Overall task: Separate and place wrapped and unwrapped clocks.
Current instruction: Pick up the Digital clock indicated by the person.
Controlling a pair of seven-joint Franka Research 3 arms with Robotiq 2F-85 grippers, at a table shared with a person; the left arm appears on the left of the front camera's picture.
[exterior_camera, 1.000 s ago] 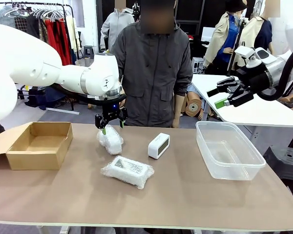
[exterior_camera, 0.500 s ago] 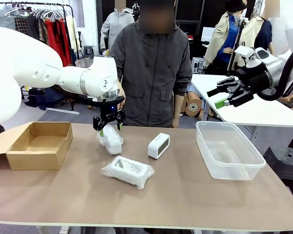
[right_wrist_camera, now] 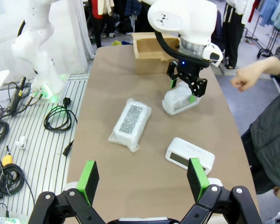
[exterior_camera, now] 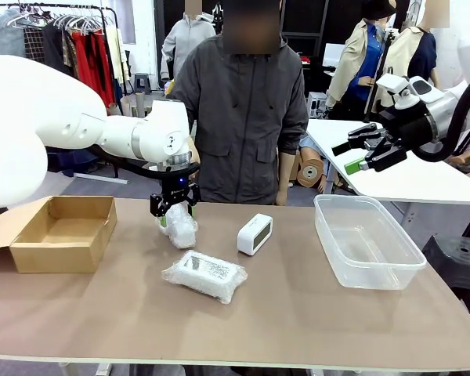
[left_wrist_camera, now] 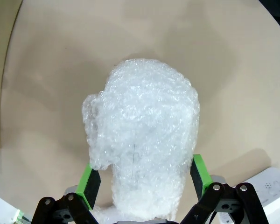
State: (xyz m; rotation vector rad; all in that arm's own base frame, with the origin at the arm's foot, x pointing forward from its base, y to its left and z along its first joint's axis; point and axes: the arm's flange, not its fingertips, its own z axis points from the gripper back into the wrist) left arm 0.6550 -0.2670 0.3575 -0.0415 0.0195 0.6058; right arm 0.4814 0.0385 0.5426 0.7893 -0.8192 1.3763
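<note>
- The left gripper (exterior_camera: 175,211) points down over the rounder wrapped clock (exterior_camera: 180,225) with its jaws spread wide. One of the green pads (left_wrist_camera: 89,183) sits on each side of the bundle, and as far as I can tell it has not yet closed.
- The bundle lies on the bench (exterior_camera: 298,313), directly between and under the fingers. In the left wrist view most of its bulk reaches out past the fingertips, so the grip looks nearer one end than the middle.
- To my eye a sound grasp wants the pads low, close to the bench, and nearer the bundle's middle. Otherwise it may swing or slide out.
- The closing should be slow and firm, because the crinkly wrap will give before the pads meet the hard clock inside. A loose flap of wrap hangs by one pad, and pinching only that would likely fail.
- The flat wrapped clock (exterior_camera: 205,274) lies near the gripper, on the robot's side of it. The bare clock (exterior_camera: 255,233) stands near on its right, so a straight lift should clear both.
- The cardboard box (exterior_camera: 55,254) sits well off to the gripper's left. The clear tub (exterior_camera: 376,274) is well to its right, beyond the bare clock.
- The right gripper (exterior_camera: 359,157) hangs high, wide open and empty, well apart from the left one.
</note>
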